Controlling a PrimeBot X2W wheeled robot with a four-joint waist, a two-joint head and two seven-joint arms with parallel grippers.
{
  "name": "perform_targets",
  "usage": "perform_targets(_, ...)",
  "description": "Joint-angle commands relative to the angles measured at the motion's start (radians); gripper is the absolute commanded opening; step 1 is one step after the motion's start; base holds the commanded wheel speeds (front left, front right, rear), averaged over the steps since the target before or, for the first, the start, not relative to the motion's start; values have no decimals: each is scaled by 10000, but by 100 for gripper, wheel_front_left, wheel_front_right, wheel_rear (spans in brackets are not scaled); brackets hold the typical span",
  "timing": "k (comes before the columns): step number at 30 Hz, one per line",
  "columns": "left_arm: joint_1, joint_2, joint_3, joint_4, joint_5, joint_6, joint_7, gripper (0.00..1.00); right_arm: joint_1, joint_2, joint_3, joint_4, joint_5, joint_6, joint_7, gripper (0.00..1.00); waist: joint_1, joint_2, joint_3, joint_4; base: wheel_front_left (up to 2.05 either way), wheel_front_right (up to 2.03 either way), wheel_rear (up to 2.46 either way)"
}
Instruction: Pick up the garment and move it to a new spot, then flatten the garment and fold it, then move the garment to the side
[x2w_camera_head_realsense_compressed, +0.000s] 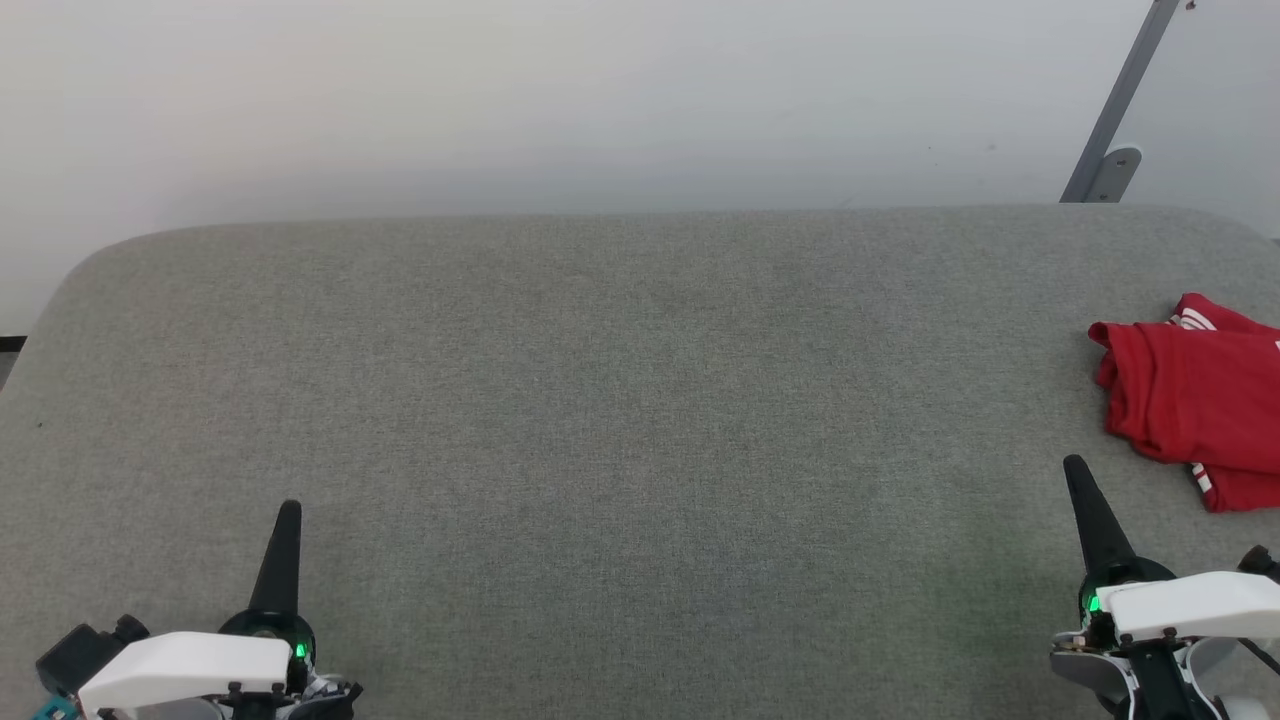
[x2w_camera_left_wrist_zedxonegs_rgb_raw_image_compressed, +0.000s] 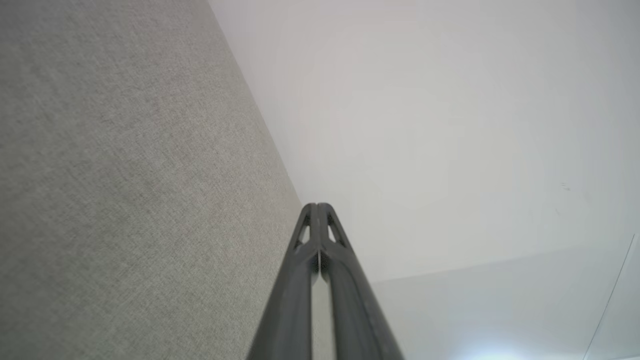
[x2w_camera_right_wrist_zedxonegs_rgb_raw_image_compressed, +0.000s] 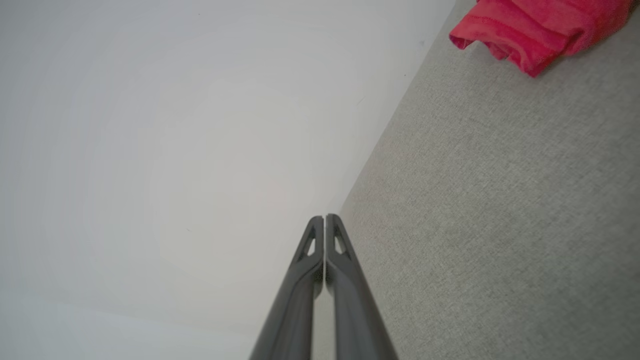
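The garment (x2w_camera_head_realsense_compressed: 1195, 400), a red shirt with red-white stripe trim, lies folded at the far right of the grey fabric table (x2w_camera_head_realsense_compressed: 620, 420), cut off by the picture's edge. It also shows as a red fold (x2w_camera_right_wrist_zedxonegs_rgb_raw_image_compressed: 535, 30) at the top right of the right wrist view. My right gripper (x2w_camera_head_realsense_compressed: 1076, 470) is shut and empty, just below and left of the garment, not touching it. My left gripper (x2w_camera_head_realsense_compressed: 290, 512) is shut and empty at the lower left, far from the garment. Both pairs of fingers press together at the tips (x2w_camera_left_wrist_zedxonegs_rgb_raw_image_compressed: 317, 206) (x2w_camera_right_wrist_zedxonegs_rgb_raw_image_compressed: 324, 218).
A pale wall (x2w_camera_head_realsense_compressed: 600, 100) runs behind the table's rounded far edge. A grey slanted bar with a bracket (x2w_camera_head_realsense_compressed: 1115, 150) stands at the back right. The wide middle of the table lies between my two grippers.
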Motion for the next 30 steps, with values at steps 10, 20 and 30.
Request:
perform_targets(10,-387,-29,-32,57,-913,-20,271,0,-236,151,-77,-57,926,1,270,0,0,-1,-25,13,0,0,0)
perform_targets(20,-562,-66,-54,150,-1644,-23,461,0,-287,281,-127,-46,1635,1,471,0,0,-1,-50,25,0,0,0)
perform_targets(30,-710,-100,-72,236,-2329,-25,662,0,-354,405,-175,-33,2288,1,658,0,0,-1,-75,37,0,0,0)
